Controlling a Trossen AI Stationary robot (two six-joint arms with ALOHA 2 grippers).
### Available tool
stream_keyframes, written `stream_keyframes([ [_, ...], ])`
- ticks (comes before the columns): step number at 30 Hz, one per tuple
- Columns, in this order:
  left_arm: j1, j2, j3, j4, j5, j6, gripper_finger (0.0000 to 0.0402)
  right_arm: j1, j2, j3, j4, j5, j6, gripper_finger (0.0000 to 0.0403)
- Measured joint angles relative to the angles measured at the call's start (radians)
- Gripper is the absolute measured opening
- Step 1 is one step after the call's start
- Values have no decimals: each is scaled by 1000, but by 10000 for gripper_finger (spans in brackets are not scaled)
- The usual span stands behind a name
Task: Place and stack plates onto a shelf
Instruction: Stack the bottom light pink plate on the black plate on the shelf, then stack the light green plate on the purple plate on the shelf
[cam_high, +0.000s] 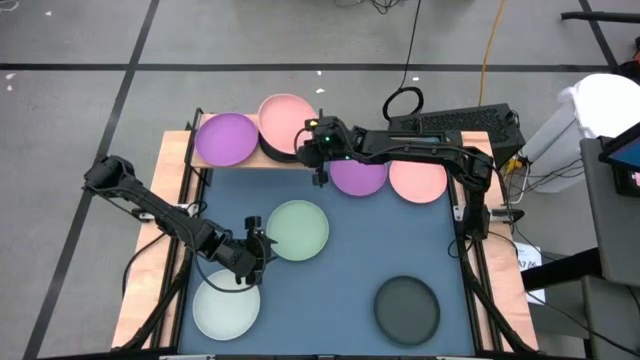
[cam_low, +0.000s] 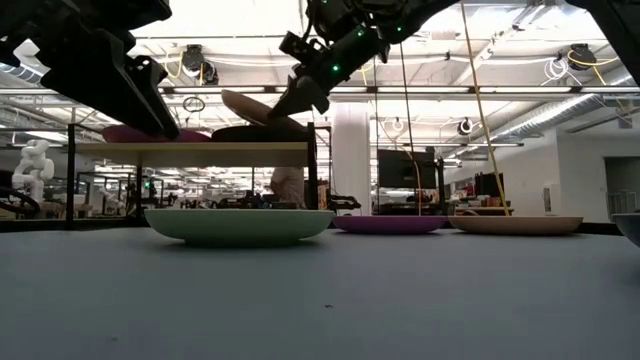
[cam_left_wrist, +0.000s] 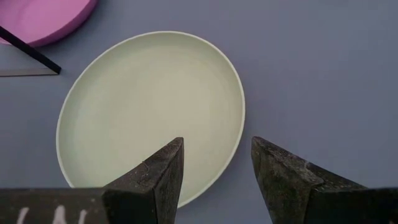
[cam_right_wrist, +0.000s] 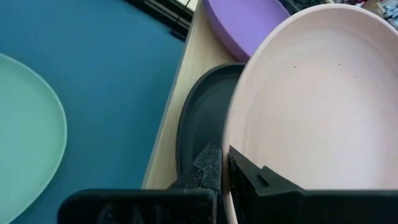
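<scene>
1. Overhead, the shelf (cam_high: 185, 150) at the table's far left corner carries a purple plate (cam_high: 226, 139) and, beside it, a black plate (cam_high: 272, 150) with a pink plate (cam_high: 287, 122) above it. The right gripper (cam_high: 312, 143) is clamped on that pink plate's rim. A second purple plate (cam_high: 358, 176), a second pink plate (cam_high: 418, 181), a pale green plate (cam_high: 297, 230), a whitish plate (cam_high: 226, 305) and another black plate (cam_high: 406, 307) lie on the tabletop (cam_high: 340, 270). The left gripper (cam_high: 258, 247), fingers apart and empty, is at the green plate's near-left edge.
2. Level with the table, the pink plate (cam_low: 248, 106) hangs tilted over the shelf (cam_low: 190, 153), pinched by the right gripper (cam_low: 290, 104).
3. From the left wrist, the spread fingers (cam_left_wrist: 163, 180) straddle the green plate's (cam_left_wrist: 149, 112) rim.
4. From the right wrist, the closed fingers (cam_right_wrist: 245, 174) grip the pink plate (cam_right_wrist: 317, 99) over the black one (cam_right_wrist: 202, 118).
</scene>
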Motion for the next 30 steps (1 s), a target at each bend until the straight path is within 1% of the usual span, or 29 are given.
stream_keyframes([
  [7,0,0,0,1,0,-2,193,0,0,0,-7,0,-21,4],
  [18,0,0,0,1,0,-2,193,1,0,0,-13,0,-20,44],
  [25,0,0,0,1,0,-3,193,21,0,0,-13,81,-40,56],
  [30,0,0,0,2,0,-4,193,35,0,0,-13,85,-43,56],
])
